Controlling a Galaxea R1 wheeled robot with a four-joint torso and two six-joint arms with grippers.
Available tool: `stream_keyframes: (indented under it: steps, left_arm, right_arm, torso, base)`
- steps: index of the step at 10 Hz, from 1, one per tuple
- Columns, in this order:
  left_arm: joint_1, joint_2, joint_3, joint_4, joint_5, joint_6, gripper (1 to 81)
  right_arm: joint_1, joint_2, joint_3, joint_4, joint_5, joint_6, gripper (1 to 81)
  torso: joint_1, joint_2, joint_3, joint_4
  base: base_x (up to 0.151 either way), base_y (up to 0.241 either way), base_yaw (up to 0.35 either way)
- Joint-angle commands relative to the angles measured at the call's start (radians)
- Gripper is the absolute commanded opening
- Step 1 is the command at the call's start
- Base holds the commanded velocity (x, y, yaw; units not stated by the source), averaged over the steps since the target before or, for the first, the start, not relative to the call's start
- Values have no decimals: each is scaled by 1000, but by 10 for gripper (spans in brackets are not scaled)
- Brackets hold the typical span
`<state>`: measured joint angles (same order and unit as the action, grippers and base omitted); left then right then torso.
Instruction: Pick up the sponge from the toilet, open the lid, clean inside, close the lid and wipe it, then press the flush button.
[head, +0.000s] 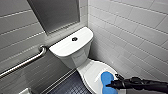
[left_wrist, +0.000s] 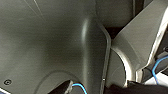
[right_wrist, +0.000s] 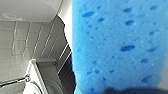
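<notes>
R gripper: your right gripper (head: 111, 83) comes in from the right on a black arm (head: 142, 83), low over the lid. It's clamped on the narrow middle of the sponge, w/ dark fingers either side of it.
Sponge: the sponge (head: 107, 78) is bright blue and lies flat on the lid, its far end pointing toward the tank. In the R wrist view it sits right up against the camera (right_wrist: 120, 45), pores plain to see.
Lid: the lid (head: 93, 71) is down, closed over the bowl, white and glossy. The sponge touches it on the side nearer the right-hand wall.
Toilet: the toilet (head: 82, 65) stands in the corner, its boxy tank (head: 75, 53) against the back wall.
Flush button: 1 dark round flush button (head: 74, 39), mid tank top, well apart from your gripper.
Grab bar: a metal grab bar (head: 27, 62) on the left wall, beside the tank.
Walls/floor: white tiled wall (head: 130, 32) on the right, dark floor (head: 68, 86) left of the bowl, and a dark panel (head: 56, 13) above the tank.
L wrist cam: grey robot housing (left_wrist: 50, 45) close up, w/ a thin blue cable (left_wrist: 160, 62) at the edge.
</notes>
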<state>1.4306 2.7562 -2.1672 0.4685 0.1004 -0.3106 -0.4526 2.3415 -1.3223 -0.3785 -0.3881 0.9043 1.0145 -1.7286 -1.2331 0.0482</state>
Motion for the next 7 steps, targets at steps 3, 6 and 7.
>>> stream_keyframes:
  steps: [3, 6, 7]
  left_arm:
    - [17, -13, 21, -1, 68, 5, 811]
    - [15, -15, 21, -2, 68, 5, 811]
    - [17, -18, 21, -2, 68, 5, 811]
  right_arm:
    - [241, 253, -155, 0, -199, 35, 10]
    - [258, 448, -343, 4, -183, 73, 10]
    - [257, 500, -415, 4, -149, 126, 10]
  torso:
    - [0, 0, 0, 0]
    - [1, 1, 0, 0]
    - [1, 1, 0, 0]
  base:
    - [0, 0, 0]
    - [0, 0, 0]
    - [0, 0, 0]
